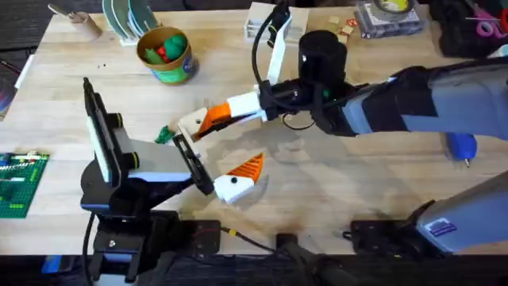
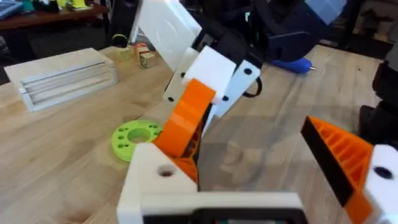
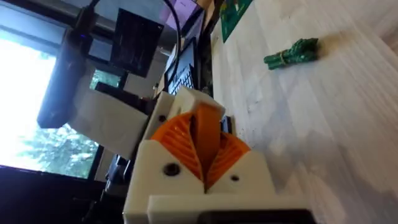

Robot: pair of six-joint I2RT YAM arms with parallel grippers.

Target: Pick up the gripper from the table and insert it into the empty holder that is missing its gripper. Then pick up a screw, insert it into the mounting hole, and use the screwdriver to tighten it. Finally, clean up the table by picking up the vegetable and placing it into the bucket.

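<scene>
The orange ribbed gripper is pinched between the orange-padded white fingers of my right gripper. Its lower end rests against the bare white holder, which is one finger of my left gripper. The left gripper is open, and its other finger carries an orange pad. The green vegetable lies on the table just left of the holder. The bucket stands at the back left. The blue screwdriver lies at the right.
A lime-green disc with holes lies beside the holder. A pale wooden block sits behind it. Green brick plates lie at the left edge. Boxes and small items line the back. The right arm spans the middle right.
</scene>
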